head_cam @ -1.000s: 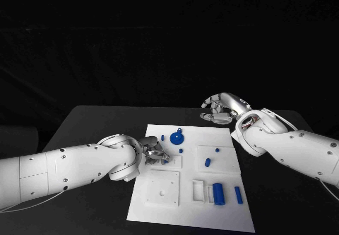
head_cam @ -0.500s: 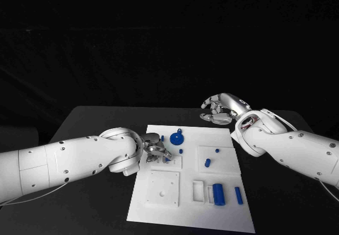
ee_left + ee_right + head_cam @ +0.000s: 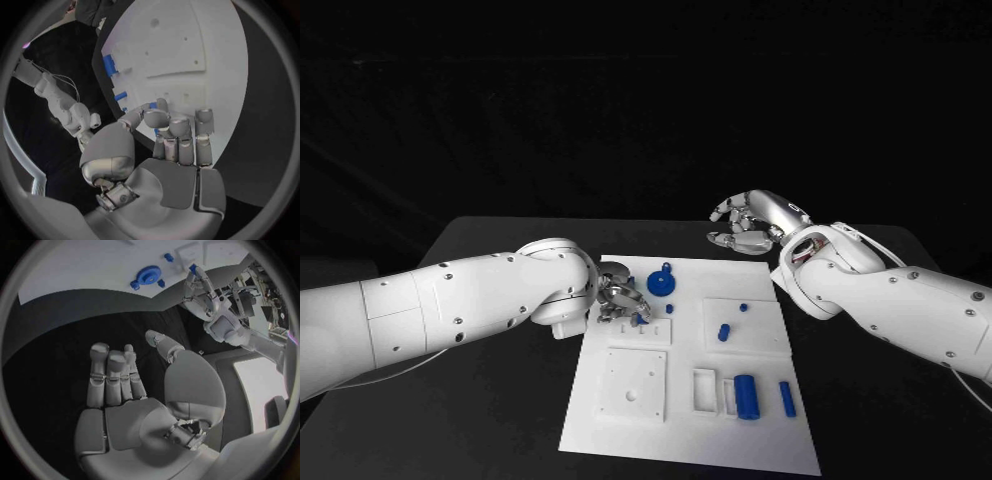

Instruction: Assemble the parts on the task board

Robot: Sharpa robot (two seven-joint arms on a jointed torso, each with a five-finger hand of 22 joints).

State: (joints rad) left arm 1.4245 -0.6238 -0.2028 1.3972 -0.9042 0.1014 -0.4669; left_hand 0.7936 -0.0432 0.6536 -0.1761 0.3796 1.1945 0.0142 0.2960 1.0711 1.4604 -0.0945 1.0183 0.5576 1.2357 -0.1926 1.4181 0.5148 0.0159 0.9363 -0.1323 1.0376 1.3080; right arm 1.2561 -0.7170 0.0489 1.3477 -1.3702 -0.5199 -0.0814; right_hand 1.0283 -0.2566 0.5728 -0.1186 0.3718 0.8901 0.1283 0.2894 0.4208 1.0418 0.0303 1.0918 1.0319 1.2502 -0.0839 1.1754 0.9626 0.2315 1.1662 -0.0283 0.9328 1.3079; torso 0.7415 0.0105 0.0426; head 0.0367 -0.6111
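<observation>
The white task board (image 3: 678, 437) lies in the middle of the black table. My left hand (image 3: 619, 300) is over the board's left side, next to a raised white oblong block (image 3: 655, 331). It pinches a small blue peg (image 3: 642, 318) between thumb and fingers; in the left wrist view the peg (image 3: 152, 105) peeks out beside the thumb (image 3: 142, 117). A round blue gear-like part (image 3: 661, 284) lies just beyond that hand. My right hand (image 3: 750, 222) hovers past the board's far edge, fingers loosely bent and holding nothing.
On the board lie a short blue peg (image 3: 724, 332), a tiny blue stud (image 3: 743, 307), a thick blue cylinder (image 3: 746, 396) and a thin blue pin (image 3: 788, 398). A white square plate with holes (image 3: 633, 383) sits at the near left.
My left arm has swung in over the table and its hand has shifted a little toward the far side of the board with the peg. The right hand has stayed still.
</observation>
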